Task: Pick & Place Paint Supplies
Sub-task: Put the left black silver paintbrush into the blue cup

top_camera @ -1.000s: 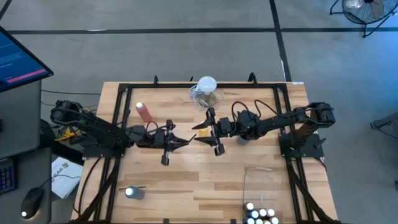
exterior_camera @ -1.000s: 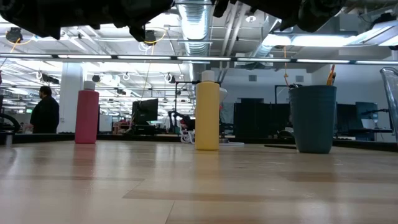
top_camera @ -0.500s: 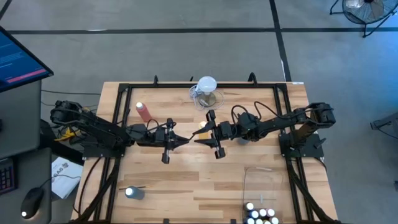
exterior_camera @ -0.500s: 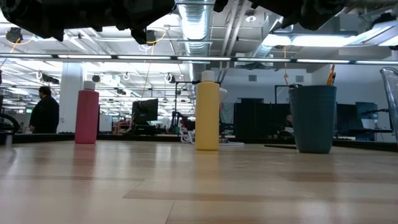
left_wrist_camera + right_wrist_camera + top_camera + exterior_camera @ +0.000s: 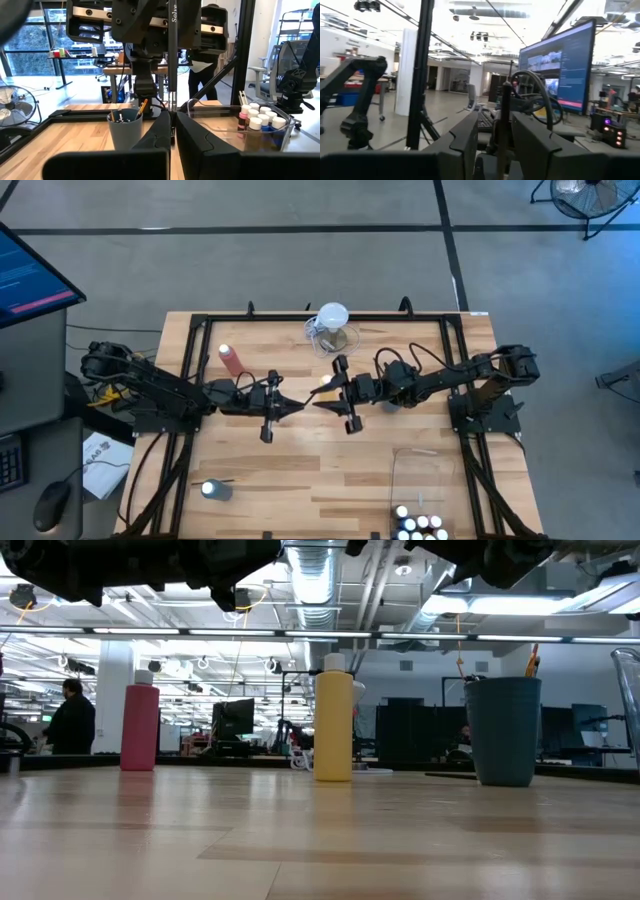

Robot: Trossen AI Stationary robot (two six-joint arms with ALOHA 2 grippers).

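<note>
High view: the left gripper (image 5: 296,409) and right gripper (image 5: 318,402) meet tip to tip over mid-table. Both pinch one thin dark paintbrush (image 5: 172,65), held upright between them. A yellow squeeze bottle (image 5: 334,722) stands just beyond, the pink-red squeeze bottle (image 5: 231,359) farther left.

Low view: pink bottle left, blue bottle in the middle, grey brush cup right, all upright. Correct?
Not quite. In the low view the bottle in the middle is the yellow bottle, not a blue one. The rest stands: the pink bottle is to its left, the grey brush cup to its right, and all three stand upright on the table.
</note>
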